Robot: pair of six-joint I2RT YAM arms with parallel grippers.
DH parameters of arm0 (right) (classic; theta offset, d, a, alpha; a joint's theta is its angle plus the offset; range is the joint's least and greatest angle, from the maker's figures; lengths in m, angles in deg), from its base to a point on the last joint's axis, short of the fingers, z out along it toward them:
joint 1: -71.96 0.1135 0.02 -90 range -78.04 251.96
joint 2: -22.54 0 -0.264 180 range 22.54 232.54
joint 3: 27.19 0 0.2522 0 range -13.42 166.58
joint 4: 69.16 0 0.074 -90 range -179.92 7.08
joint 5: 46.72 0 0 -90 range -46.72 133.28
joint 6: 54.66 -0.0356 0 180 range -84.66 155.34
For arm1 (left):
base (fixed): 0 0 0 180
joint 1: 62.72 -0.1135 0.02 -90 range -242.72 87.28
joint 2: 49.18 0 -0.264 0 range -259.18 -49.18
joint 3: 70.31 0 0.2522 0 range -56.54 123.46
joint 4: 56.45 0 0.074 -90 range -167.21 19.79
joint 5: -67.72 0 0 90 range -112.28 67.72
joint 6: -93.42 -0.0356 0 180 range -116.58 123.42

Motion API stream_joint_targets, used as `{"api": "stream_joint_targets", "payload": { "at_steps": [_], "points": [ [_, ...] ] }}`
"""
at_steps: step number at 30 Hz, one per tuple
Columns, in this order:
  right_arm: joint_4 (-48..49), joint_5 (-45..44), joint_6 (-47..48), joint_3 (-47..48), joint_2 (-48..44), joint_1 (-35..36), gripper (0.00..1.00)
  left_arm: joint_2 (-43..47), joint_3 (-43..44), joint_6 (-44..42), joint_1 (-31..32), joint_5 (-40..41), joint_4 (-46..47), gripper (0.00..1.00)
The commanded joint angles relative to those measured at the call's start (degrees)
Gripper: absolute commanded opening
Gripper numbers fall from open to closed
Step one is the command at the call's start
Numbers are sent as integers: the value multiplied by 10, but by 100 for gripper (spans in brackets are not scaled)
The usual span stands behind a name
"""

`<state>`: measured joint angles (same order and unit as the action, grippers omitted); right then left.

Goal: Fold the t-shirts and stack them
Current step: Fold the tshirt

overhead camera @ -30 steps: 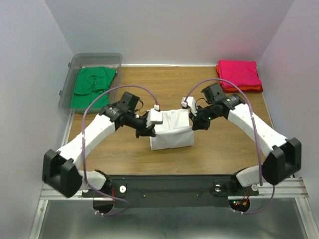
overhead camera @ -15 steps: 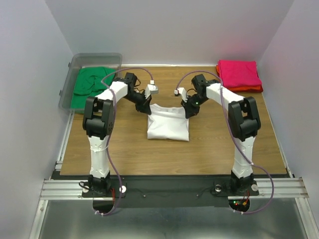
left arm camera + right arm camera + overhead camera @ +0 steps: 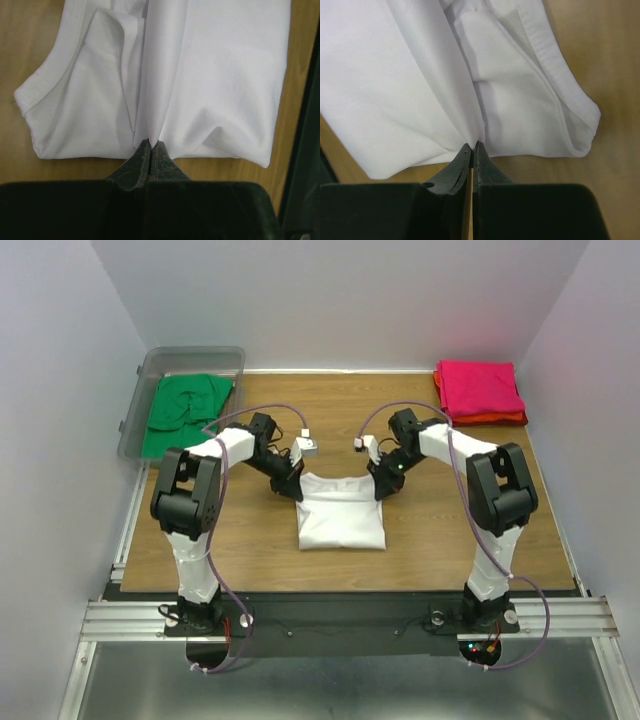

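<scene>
The white t-shirt lies folded on the wooden table, collar toward the far side. My left gripper is shut on its far left edge; the left wrist view shows the jaws pinching a ridge of white cloth. My right gripper is shut on its far right edge, pinching white cloth at the tips. The magenta t-shirt lies folded on the red-orange t-shirt at the far right. The green t-shirt lies crumpled in the bin.
The clear grey plastic bin sits at the far left corner. White walls enclose the table on three sides. A metal rail runs along the near edge.
Both grippers carried the shirt from a hanging fold near the middle to the far side, then drew slightly back toward me. The shirt now has a raised ridge between the grippers.
</scene>
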<state>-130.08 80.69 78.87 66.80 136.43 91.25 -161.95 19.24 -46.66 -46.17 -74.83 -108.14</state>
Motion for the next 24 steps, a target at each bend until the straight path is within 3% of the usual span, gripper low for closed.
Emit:
{"api": "stream_joint_targets", "payload": {
  "at_steps": [1, 2, 5, 7, 12, 18, 24],
  "points": [
    [-16, 8, -26, -70, -87, 9, 8, 112, -77, 15, 5, -11, 5, 4],
    [-18, 7, -32, -74, -107, 9, 18, 125, -87, 17, 5, -8, 4, 13],
    [-24, -7, -62, -64, -135, 6, 39, 189, -107, 11, 4, 17, 7, 30],
    [-25, -1, -89, -42, -141, 1, 43, 211, -106, 10, 5, 30, 15, 34],
    [-24, 55, -137, 75, -85, -6, 40, 238, -87, 15, 45, 71, 59, 46],
    [-19, 143, -224, 228, 53, -4, 33, 181, -60, 15, 108, 112, 110, 46],
    [-13, 186, -270, 274, 138, 15, 30, 126, -35, 17, 140, 129, 125, 47]
  ]
}}
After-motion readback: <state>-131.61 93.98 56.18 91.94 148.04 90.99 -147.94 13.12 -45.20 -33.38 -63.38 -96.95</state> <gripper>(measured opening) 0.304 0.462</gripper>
